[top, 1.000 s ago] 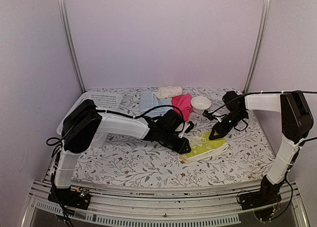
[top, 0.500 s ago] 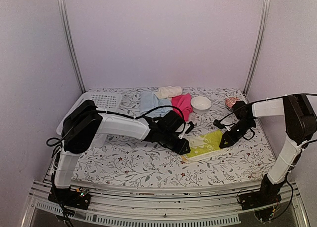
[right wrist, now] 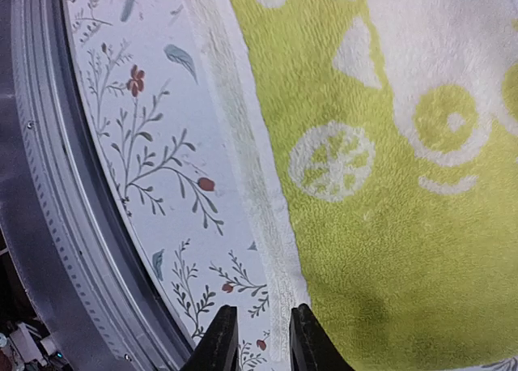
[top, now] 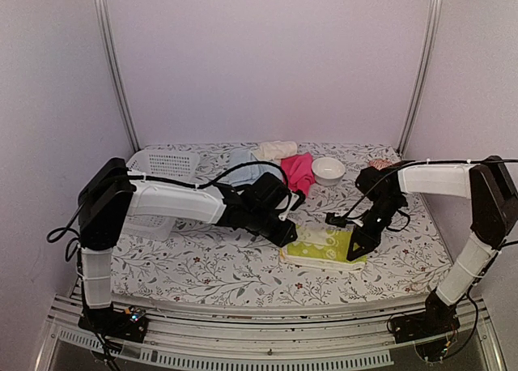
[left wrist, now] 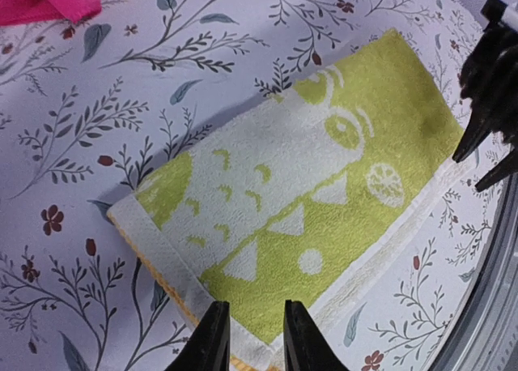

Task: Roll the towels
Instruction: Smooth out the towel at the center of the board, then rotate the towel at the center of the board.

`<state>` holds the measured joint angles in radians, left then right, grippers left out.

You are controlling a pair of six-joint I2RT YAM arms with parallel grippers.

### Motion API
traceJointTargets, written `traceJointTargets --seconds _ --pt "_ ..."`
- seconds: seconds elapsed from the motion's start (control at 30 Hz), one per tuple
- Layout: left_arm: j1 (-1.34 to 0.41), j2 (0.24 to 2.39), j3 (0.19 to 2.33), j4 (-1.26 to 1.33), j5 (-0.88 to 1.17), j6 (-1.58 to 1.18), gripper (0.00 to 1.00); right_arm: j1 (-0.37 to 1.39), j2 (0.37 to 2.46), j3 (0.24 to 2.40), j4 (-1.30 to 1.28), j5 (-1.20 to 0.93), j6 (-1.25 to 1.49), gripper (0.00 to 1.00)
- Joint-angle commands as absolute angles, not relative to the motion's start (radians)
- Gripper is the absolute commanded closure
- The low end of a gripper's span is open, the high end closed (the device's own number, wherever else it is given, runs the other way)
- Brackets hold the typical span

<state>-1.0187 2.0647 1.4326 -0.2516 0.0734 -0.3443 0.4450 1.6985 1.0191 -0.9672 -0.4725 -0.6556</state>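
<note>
The yellow-green towel (top: 324, 243) with a white pattern lies flat on the floral covering, near the front middle. My left gripper (top: 285, 235) is at its near-left corner, jaws close together with the corner between them (left wrist: 252, 343). My right gripper (top: 354, 253) is at its right end, jaws close together over the white edge strip (right wrist: 261, 343). The towel fills part of the left wrist view (left wrist: 324, 185) and part of the right wrist view (right wrist: 405, 185). The hot pink towel (top: 298, 170), light blue towel (top: 247, 167) and cream towel (top: 275, 150) lie bunched at the back.
A white bowl (top: 329, 170) stands right of the pink towel. A white slotted basket (top: 162, 164) sits at the back left. A small brownish object (top: 378, 165) lies at the back right. The table's metal front rail (right wrist: 48, 225) runs close to the towel.
The yellow-green towel has shifted left and toward the front and now lies flatter. My left gripper moved left with it; my right gripper swung out right, then came forward to its right end.
</note>
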Motion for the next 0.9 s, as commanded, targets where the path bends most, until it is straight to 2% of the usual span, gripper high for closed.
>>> traceJointTargets --seconds 0.0,0.17,0.4,0.67,0.87 --pt "-1.009 2.012 1.406 -0.252 0.04 -0.348 0.74 0.425 1.614 1.145 -1.076 -0.567 -0.723 0.75" --pt "-1.011 2.026 1.39 -0.207 0.14 -0.366 0.73 0.375 1.664 1.176 -0.979 -0.564 -0.694 0.73" --pt "-1.038 2.095 1.398 -0.194 0.265 -0.368 0.78 0.339 1.787 1.201 -0.817 -0.492 -0.603 0.74" --pt "-0.969 2.128 1.358 -0.247 0.152 -0.385 0.8 0.343 1.86 1.171 -0.772 -0.38 -0.552 0.74" --pt "-0.844 2.154 1.364 -0.221 0.104 -0.316 0.83 0.444 1.875 1.178 -0.891 -0.472 -0.568 0.73"
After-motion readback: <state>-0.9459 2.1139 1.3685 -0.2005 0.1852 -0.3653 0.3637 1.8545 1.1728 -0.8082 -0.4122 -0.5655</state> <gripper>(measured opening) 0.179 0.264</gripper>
